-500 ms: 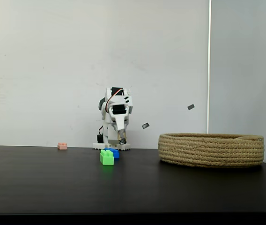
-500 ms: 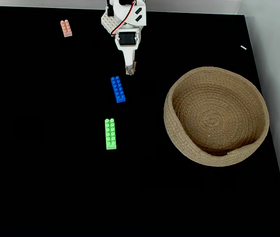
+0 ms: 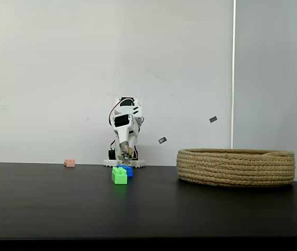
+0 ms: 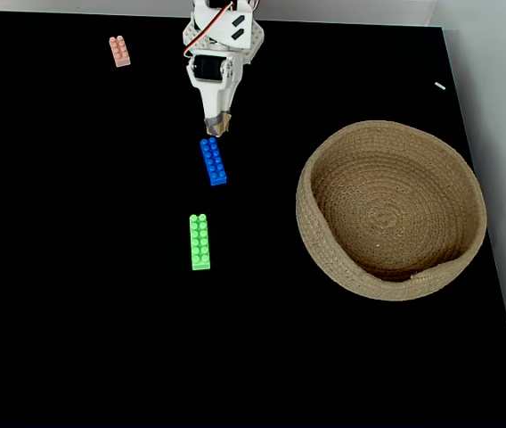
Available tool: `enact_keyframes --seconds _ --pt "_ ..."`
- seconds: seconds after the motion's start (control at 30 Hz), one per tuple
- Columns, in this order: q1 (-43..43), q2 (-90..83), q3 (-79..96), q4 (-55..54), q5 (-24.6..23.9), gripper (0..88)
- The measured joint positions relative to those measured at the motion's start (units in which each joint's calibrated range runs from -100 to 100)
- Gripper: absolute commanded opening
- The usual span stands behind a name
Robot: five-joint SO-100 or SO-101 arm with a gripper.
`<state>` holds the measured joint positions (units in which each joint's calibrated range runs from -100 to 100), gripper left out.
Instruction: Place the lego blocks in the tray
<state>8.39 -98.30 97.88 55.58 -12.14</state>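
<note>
In the fixed view from above, the blue lego block [image 4: 213, 161] lies near the arm's base, and the green one [image 4: 199, 242] lies further out in line with it. The pale pink one [image 4: 119, 51] sits at the far left by the back edge. The tray [image 4: 317, 234], a round coiled-rope basket, stands to the right with nothing in it. My gripper [image 4: 215, 127] points down just behind the blue block's far end, its fingers together and holding nothing. The side fixed view shows the gripper [image 3: 126, 153] low behind the green [image 3: 119, 175] and blue [image 3: 129, 170] blocks, pink [image 3: 69, 163] at left, tray [image 3: 236, 167] at right.
The black tabletop [image 4: 75, 294] ends at a white wall behind the arm and a pale strip on the right. A small pale scrap [image 4: 439, 86] lies by the right edge. Two grey marks [image 3: 213, 119] sit on the wall.
The arm has swung a little to the left in the top view, and the gripper tip now sits closer to the blue block's far end. The blocks and the tray have not moved.
</note>
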Motion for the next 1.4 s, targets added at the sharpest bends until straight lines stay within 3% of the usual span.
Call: enact_keyframes --seconds 0.87,1.13,1.27,1.4 --pt "-0.3 0.0 0.0 0.2 0.0 0.1" --pt "-3.7 6.1 -19.8 16.9 -2.7 0.6" --pt "-3.1 13.7 -31.2 21.4 -5.5 10.0" --pt "-0.9 18.7 -34.8 21.9 -8.3 24.9"
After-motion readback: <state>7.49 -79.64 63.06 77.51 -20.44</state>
